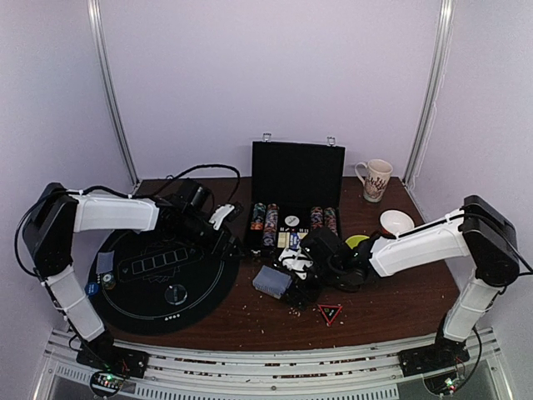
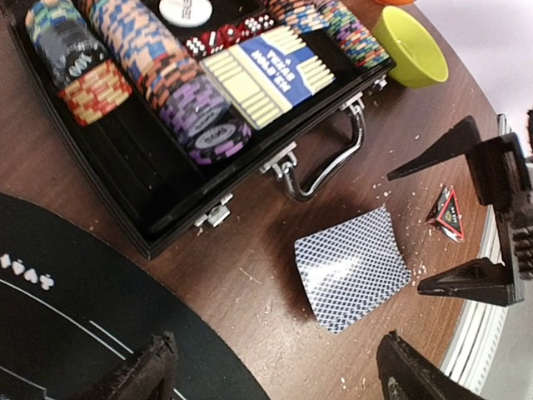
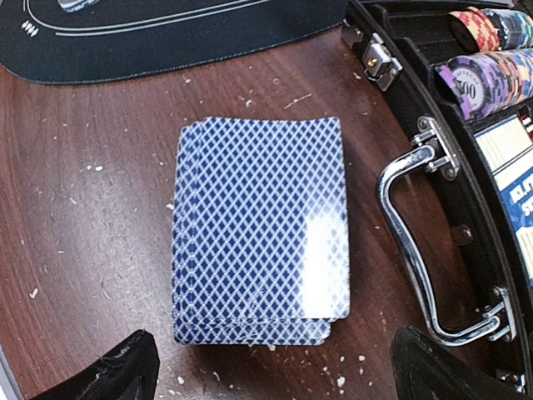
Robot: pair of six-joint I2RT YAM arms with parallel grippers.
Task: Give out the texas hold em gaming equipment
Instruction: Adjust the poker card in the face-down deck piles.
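Note:
The blue diamond-backed deck of cards [image 1: 272,281] [image 2: 354,268] [image 3: 258,229] lies slightly fanned on the brown table, just in front of the open black case [image 1: 296,196]. Rows of poker chips [image 1: 268,223] [image 2: 158,62] fill the case. My right gripper [image 1: 296,287] [image 3: 273,354] hovers open over the deck's near end, one finger on each side, touching nothing. Its fingers [image 2: 466,283] also show from the left wrist. My left gripper [image 1: 226,240] [image 2: 275,379] is open and empty, above the mat's edge left of the case.
A round black felt mat [image 1: 158,275] carries a clear disc [image 1: 176,293] and small blue pieces [image 1: 104,267] at its left. A red-and-black triangle [image 1: 330,313] lies near the front. A yellow-green bowl [image 1: 358,242], a white bowl [image 1: 396,222] and a patterned mug [image 1: 376,179] stand to the right.

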